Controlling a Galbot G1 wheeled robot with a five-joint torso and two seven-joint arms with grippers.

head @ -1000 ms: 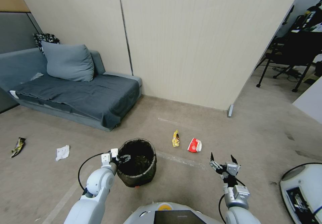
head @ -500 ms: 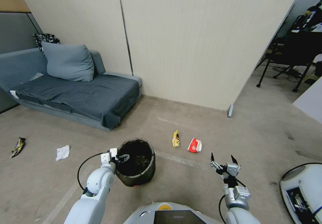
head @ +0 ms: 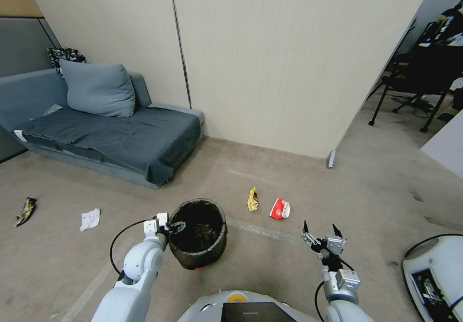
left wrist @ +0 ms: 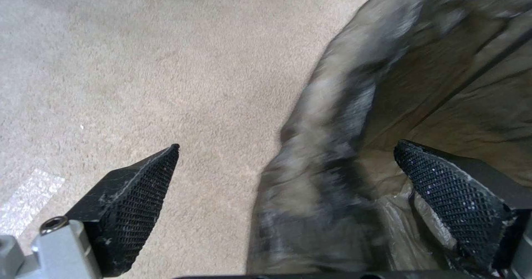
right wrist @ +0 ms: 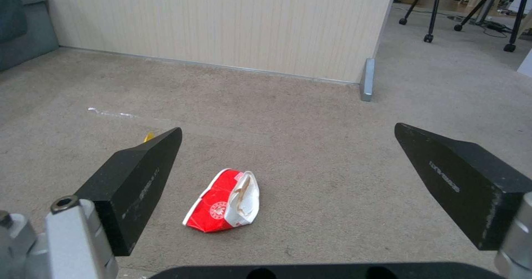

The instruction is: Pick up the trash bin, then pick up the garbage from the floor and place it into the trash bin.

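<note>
The trash bin (head: 197, 233), lined with a dark bag folded over its rim, is shifting a little on the floor (head: 270, 273): against the view of a second ago it has nudged slightly and is now leaning a touch, while the room around it is holding its place, so the camera is not the cause. The left tool (head: 172, 226) is sitting at the bin's near-left rim, and in the left wrist view its fingers are spread wide, one over the carpet outside and one inside the bag, straddling the rim (left wrist: 321, 146) without yet pinching it. That suggests the bin is being jostled during the approach, and the pick-up of the bin is probably not yet secured. The right tool (head: 320, 235) is hanging released, fingers wide apart, above the floor, aimed at the red-and-white packet (right wrist: 224, 206). The yellow snack wrapper (head: 252, 199) is lying just beside that packet, and a crumpled white tissue (head: 89, 218) and a shiny wrapper (head: 25, 211) are resting well apart, nearer the grey sofa (head: 106, 133).
</note>
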